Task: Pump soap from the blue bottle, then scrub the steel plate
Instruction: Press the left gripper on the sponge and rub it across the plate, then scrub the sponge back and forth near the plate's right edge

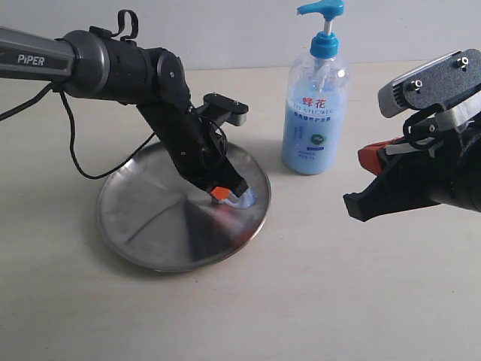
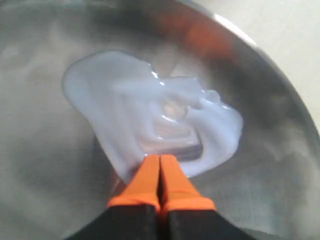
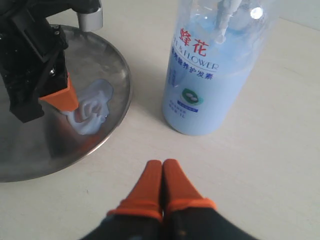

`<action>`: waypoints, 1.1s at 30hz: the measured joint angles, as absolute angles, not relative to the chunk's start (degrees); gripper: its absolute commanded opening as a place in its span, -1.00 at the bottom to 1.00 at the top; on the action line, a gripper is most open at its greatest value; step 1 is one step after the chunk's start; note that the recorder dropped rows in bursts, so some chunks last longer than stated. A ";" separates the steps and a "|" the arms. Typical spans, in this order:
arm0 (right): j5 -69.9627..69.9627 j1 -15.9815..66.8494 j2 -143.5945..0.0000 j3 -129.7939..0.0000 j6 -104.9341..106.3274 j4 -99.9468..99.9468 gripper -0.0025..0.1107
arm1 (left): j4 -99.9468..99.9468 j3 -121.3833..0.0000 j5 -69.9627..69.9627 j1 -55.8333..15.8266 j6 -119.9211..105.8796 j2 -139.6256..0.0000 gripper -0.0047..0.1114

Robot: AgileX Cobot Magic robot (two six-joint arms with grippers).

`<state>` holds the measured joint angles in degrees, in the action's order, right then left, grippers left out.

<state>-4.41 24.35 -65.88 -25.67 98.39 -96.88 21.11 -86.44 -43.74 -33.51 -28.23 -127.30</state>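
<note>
Left gripper (image 2: 160, 159), orange fingers pinched fully together on nothing, rests its tips in the pale blue soap (image 2: 125, 95) smeared near the rim of the steel plate (image 1: 143, 226). Just beside that plate the blue bottle (image 1: 314, 113) stands upright. The right gripper (image 3: 162, 163), also closed and empty, hovers near the bottle.

Seen from above at a slant, the exterior camera takes in the pale tabletop (image 1: 301, 293), the round shallow stainless steel plate (image 1: 143, 214) and the tall clear pump bottle of light blue liquid (image 1: 316, 113). The left wrist camera looks down the left gripper (image 2: 159, 159), very near the pale blue glossy soap (image 2: 125, 100) at its tips. The right wrist camera, farther back behind the right gripper (image 3: 162, 164), faces bottle and plate ahead. All three views share the soaped part of the plate.
</note>
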 measured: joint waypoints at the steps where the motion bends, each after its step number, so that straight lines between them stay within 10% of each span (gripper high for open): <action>1: -4.41 24.35 -65.88 -25.67 98.39 -96.88 -0.96 | 21.11 -86.44 -44.12 -33.90 -28.34 -127.18 -0.92; 33: -4.41 24.35 -65.88 -25.67 98.39 -96.88 -0.96 | 25.04 -86.44 -31.86 -37.95 -30.97 -128.71 -0.92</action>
<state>-4.41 24.35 -65.88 -25.67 98.39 -96.88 25.04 -86.44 -31.86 -37.95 -30.97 -128.71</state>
